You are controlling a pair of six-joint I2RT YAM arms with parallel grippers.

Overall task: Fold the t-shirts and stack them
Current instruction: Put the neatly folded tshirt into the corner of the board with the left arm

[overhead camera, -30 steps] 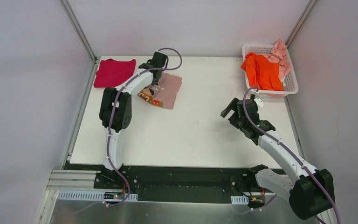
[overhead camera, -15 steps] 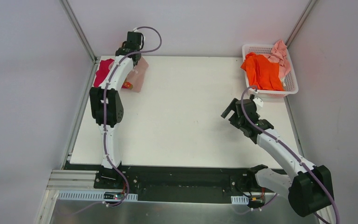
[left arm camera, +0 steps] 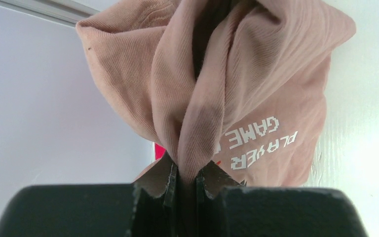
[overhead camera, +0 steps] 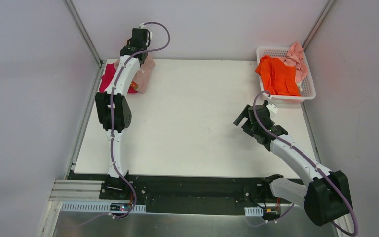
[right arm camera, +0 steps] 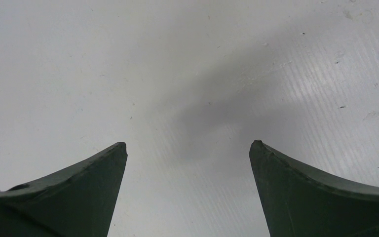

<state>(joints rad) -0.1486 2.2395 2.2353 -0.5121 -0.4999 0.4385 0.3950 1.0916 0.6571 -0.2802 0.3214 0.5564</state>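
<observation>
Hanging from left pincer [left arm camera: 187, 177]: beige t-shirt [left arm camera: 256, 74]

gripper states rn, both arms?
Left gripper: closed on a bunched fold of the dusty-pink beige t-shirt.
Right gripper: open, holding nothing.

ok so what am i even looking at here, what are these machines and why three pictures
These are two robot arms bolted to a white table. The wide picture looks down from above and behind them; the other two come from a camera on each wrist, so its own fingers show up close. The left gripper is shut on a dusty-pink beige t-shirt, lifted at the far left corner by a crimson t-shirt lying there. The right gripper is open and empty above bare table. An orange t-shirt and a pale pink t-shirt sit crumpled in a white basket at far right.
</observation>
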